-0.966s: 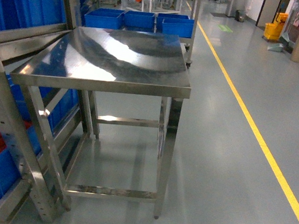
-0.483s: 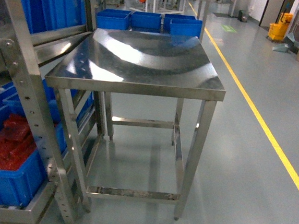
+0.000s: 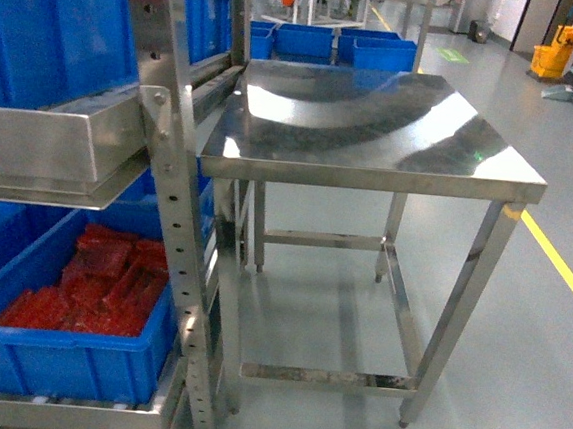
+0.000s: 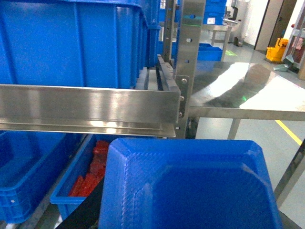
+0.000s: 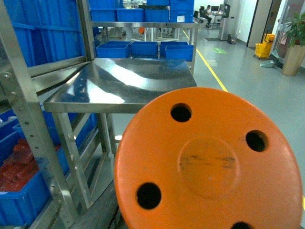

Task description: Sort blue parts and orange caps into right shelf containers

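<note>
A bare stainless-steel table (image 3: pixel 375 122) on grey factory floor (image 3: pixel 545 358) beside the shelf (image 3: pixel 170 224), whose lower blue container (image 3: pixel 63 356) holds red parts (image 3: pixel 89 288); neither gripper's fingers can be made out.

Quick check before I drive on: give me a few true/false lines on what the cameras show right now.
1. The steel table top is bare. True.
2. The low crate on the shelf holds green parts. False: they are red.
3. An orange cap with round holes fills the right wrist view. True.
4. The floor line is white. False: yellow.
5. A blue part fills the lower left wrist view. True.
</note>
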Robot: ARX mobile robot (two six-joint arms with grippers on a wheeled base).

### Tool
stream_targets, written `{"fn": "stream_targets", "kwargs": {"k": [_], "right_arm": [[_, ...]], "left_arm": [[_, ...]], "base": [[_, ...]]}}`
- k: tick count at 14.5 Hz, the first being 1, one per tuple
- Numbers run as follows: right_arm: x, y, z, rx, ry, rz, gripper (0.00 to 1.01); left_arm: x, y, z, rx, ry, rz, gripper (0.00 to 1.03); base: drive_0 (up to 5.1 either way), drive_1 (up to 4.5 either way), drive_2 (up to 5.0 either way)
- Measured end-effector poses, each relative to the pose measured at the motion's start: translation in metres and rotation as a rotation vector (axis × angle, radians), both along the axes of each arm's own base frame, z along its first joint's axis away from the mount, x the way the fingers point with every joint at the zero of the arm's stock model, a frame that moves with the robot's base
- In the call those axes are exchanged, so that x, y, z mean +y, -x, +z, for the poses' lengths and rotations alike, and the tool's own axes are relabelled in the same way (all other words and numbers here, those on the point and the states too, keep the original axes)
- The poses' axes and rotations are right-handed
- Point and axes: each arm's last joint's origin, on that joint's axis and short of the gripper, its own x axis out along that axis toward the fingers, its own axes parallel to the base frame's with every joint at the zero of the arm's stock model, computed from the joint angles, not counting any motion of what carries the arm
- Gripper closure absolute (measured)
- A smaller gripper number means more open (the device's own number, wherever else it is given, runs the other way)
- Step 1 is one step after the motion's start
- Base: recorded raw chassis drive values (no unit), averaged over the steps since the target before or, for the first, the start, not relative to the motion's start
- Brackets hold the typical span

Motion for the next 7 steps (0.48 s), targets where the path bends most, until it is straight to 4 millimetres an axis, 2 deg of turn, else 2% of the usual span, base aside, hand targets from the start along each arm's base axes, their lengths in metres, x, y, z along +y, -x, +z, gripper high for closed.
{"fn": "stream_targets", "kwargs": {"k": [7], "right_arm": [[0.0,0.0,0.0001,-0.002,0.0,0.0,0.58]], "left_arm": [[0.0,0.0,0.0,0.0,0.0,0.0,0.61]], "base": [[-4.9,2.46,2.5]]}}
